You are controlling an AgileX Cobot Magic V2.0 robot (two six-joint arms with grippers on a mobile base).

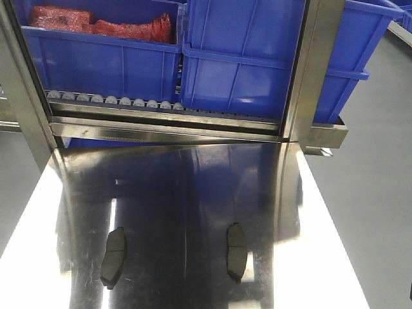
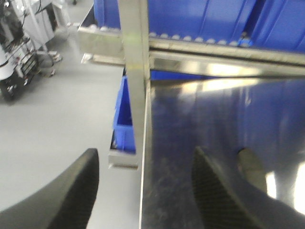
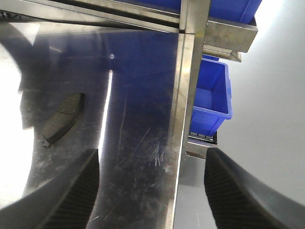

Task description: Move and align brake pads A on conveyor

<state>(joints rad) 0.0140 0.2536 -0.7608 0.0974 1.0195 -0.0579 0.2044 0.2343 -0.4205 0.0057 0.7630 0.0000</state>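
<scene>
Two dark-grey brake pads lie flat on the shiny steel table, one at the left (image 1: 113,256) and one at the right (image 1: 236,252). The conveyor is this table. My left gripper (image 2: 145,195) hangs open and empty over the table's left edge; the left pad (image 2: 252,167) peeks out just beyond its right finger (image 2: 214,191). My right gripper (image 3: 152,191) is open and empty over the table's right edge, with the right pad (image 3: 62,118) ahead and to its left. Neither gripper shows in the front view.
A roller rack (image 1: 116,100) with blue bins (image 1: 238,58) stands at the table's far end; one bin holds red packets (image 1: 103,26). Steel posts (image 1: 309,71) flank it. A small blue bin (image 3: 212,102) sits below the table's right side. Grey floor lies on both sides.
</scene>
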